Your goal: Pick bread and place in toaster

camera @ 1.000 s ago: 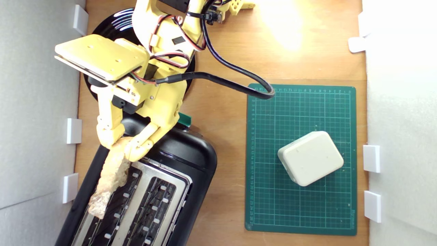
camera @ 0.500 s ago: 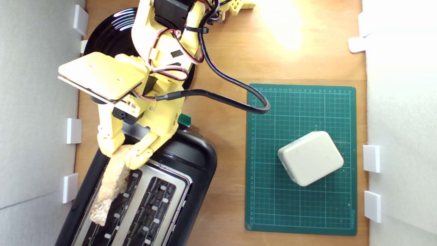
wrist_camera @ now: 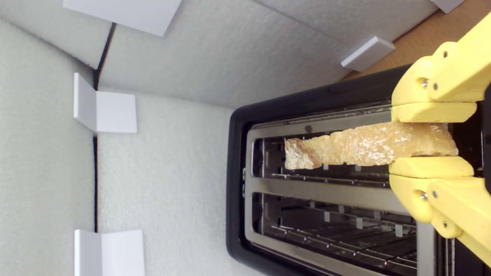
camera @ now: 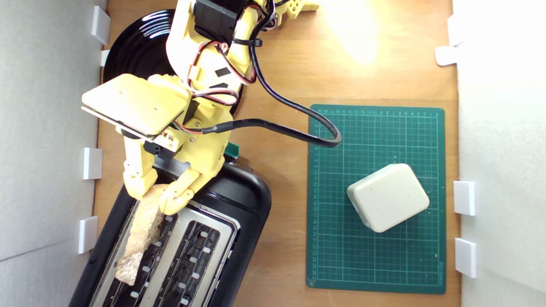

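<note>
My yellow gripper (camera: 157, 197) (wrist_camera: 432, 140) is shut on one end of the bread (camera: 138, 236) (wrist_camera: 364, 146), a thin beige crusty slice held edge-on. The slice hangs lengthwise over the slot nearest the exterior view's left of the black toaster (camera: 247, 200) (wrist_camera: 238, 191), which has a silver top plate and stands at the bottom left of the exterior view. In the wrist view the bread lines up with that slot's opening; I cannot tell whether it touches the rim. The green lever knob (camera: 231, 149) shows beside my wrist.
A glossy black plate (camera: 132, 47) lies behind the arm at the exterior view's top left. A cream rounded block (camera: 387, 197) rests on a green cutting mat (camera: 375, 264) at the right. White foam walls (camera: 42, 128) with clips border both sides, the left one close to the toaster.
My gripper and the bread have shifted slightly toward the exterior view's right and bottom, bringing the slice more squarely over the toaster's slot. The grip stays shut.
</note>
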Action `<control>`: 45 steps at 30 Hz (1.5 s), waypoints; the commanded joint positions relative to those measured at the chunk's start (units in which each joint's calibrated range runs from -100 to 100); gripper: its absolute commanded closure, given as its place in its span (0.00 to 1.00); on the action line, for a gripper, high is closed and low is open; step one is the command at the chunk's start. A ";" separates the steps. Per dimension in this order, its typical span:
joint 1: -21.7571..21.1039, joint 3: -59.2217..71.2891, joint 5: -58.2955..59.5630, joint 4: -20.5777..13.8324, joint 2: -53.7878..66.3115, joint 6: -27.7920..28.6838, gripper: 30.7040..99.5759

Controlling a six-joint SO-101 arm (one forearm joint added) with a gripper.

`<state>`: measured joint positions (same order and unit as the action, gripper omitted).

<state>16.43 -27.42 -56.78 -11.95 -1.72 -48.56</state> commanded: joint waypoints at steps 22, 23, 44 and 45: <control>0.17 -2.77 0.89 4.79 7.46 -0.22 0.36; 0.17 -2.68 0.89 5.24 8.88 -0.06 0.36; -14.90 16.39 0.89 5.42 28.34 23.90 0.37; -16.11 19.11 0.81 5.69 30.09 25.83 0.37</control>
<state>3.07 -13.82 -56.86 -6.18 22.05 -27.19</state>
